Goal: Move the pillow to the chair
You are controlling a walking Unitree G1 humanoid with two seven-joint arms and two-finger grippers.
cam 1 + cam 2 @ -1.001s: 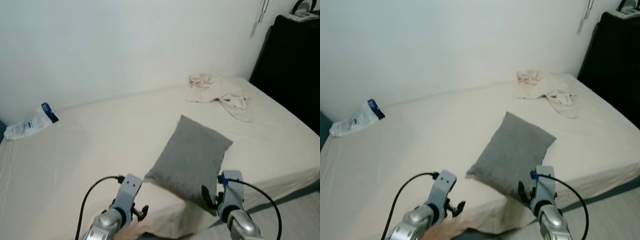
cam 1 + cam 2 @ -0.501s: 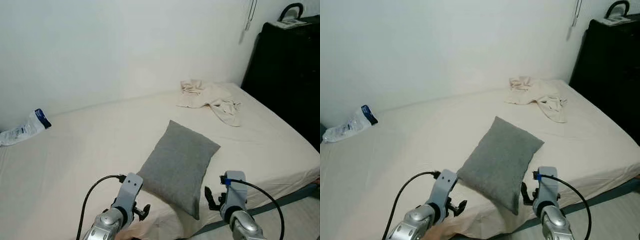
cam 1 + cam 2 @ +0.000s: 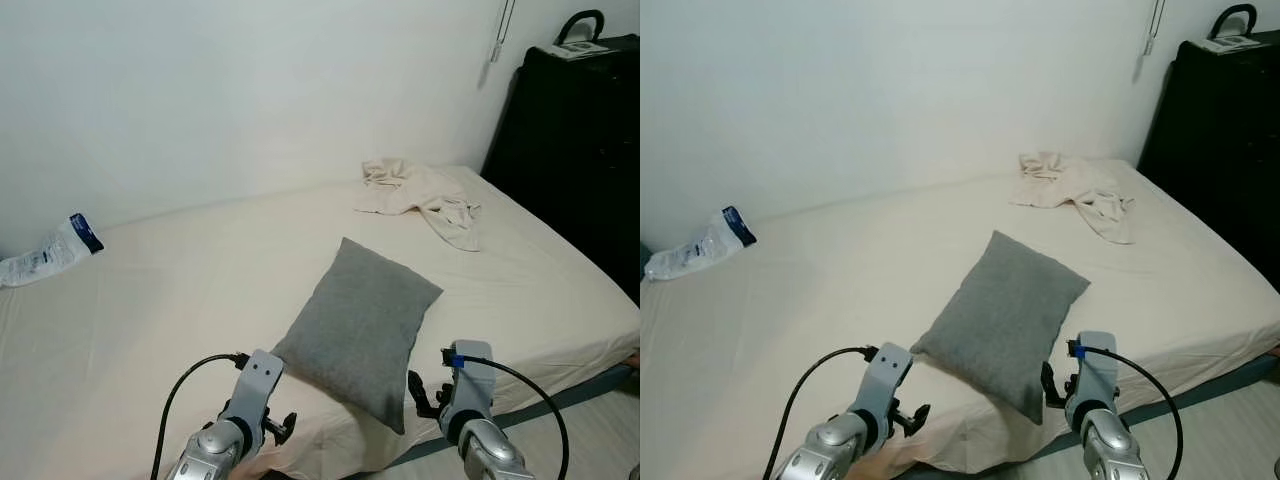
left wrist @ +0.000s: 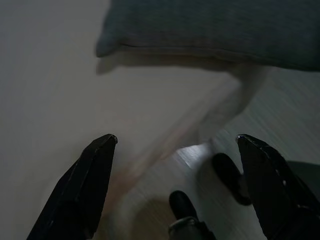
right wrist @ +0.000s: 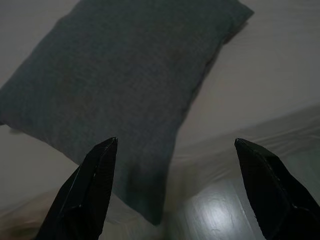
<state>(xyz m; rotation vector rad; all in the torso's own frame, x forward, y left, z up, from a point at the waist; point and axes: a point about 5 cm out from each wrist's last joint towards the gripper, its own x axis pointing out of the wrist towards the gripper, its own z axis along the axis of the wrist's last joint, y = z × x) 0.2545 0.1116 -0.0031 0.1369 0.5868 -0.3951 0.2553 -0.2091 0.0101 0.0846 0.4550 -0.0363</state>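
Observation:
A grey pillow lies flat on the cream bed, near its front edge, one corner reaching that edge. My left gripper is open over the bed's front edge, just left of the pillow's near corner. Open too, my right gripper hovers above the pillow's lower right part, its fingers apart with nothing between them. Both silver arms rise from the bottom of the eye views, the left wrist and right wrist flanking the pillow's near end.
A crumpled cream cloth lies at the bed's far right corner. A clear plastic pack with a blue end rests at the far left by the white wall. A tall black cabinet stands right of the bed. Pale floor shows at lower right.
The camera has lifted and swung, so the scene sits lower and further left than a second ago. Both grippers stay open near the pillow's front end; the pillow has not moved.

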